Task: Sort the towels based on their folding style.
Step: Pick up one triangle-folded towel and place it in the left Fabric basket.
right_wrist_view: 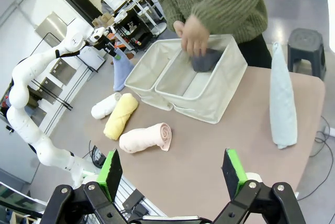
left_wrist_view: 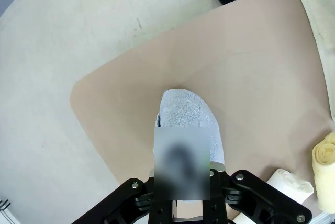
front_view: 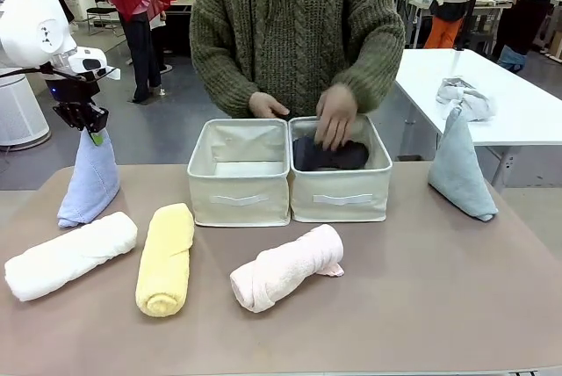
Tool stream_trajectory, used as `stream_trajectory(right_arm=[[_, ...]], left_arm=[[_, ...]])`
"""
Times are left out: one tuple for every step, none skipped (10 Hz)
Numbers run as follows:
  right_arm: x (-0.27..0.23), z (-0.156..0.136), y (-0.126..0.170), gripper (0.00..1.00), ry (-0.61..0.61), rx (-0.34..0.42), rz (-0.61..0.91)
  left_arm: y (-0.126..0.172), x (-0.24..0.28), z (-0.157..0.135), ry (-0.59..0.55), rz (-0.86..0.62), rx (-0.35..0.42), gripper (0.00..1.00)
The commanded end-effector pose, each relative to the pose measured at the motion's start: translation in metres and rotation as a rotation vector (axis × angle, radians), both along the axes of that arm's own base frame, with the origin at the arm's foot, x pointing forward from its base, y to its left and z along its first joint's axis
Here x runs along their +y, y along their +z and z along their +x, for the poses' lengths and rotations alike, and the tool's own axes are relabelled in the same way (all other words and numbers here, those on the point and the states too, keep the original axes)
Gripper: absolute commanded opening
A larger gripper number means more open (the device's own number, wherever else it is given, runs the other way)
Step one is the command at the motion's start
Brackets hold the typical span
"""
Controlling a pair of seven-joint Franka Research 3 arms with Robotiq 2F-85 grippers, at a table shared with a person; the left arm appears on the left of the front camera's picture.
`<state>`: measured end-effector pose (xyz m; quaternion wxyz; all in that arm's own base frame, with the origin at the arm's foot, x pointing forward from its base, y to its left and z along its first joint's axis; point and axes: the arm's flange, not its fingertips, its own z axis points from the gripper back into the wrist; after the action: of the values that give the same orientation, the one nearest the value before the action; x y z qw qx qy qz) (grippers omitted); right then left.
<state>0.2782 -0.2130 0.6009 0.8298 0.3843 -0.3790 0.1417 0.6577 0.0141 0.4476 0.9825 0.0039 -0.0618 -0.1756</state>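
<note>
Left gripper [front_view: 95, 135] clenched on the tip of the periwinkle-blue terry cone towel [front_view: 88, 184], worktop [front_view: 395, 306] far-left corner; right gripper [right_wrist_view: 172, 174] released, green pads [right_wrist_view: 111, 166] apart.

A white table [front_view: 527, 117] and a black stool [right_wrist_view: 306, 38] stand on grey floor [front_view: 167, 130].

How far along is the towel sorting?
Barely started. A person's hand rests on the dark grey towel inside one box. The robot's left hand pinches the tip of the blue cone. The white roll, yellow roll, pink roll and pale cone are on the table, unsorted.
</note>
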Motion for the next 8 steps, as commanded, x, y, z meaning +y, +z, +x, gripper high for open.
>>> stream_trajectory(right_arm=[[0.0,0.001,-0.001,1.0,-0.004,-0.004,-0.002],[0.0,0.001,-0.001,1.0,-0.004,-0.004,-0.002],[0.0,0.001,-0.001,1.0,-0.004,-0.004,-0.002],[0.0,0.001,-0.001,1.0,-0.004,-0.004,-0.002],[0.0,0.001,-0.001,1.0,-0.004,-0.004,-0.002],[0.0,0.001,-0.001,1.0,-0.004,-0.004,-0.002],[0.0,0.001,-0.001,1.0,-0.004,-0.004,-0.002],[0.0,0.001,-0.001,1.0,-0.004,-0.004,-0.002]], left_arm=[[0.006,0.004,0.002,-0.034,0.006,0.006,0.0],[0.01,0.003,-0.004,-0.062,0.012,0.025,0.0],[0.021,0.001,-0.019,-0.103,0.009,0.065,0.0],[0.046,-0.003,-0.04,-0.154,-0.034,0.102,0.0],[0.082,-0.004,-0.068,-0.224,-0.054,0.126,0.0],[0.119,-0.006,-0.1,-0.33,-0.071,0.176,0.0],[0.151,-0.011,-0.133,-0.405,-0.061,0.204,0.0],[0.181,-0.018,-0.166,-0.45,-0.044,0.17,0.0]])
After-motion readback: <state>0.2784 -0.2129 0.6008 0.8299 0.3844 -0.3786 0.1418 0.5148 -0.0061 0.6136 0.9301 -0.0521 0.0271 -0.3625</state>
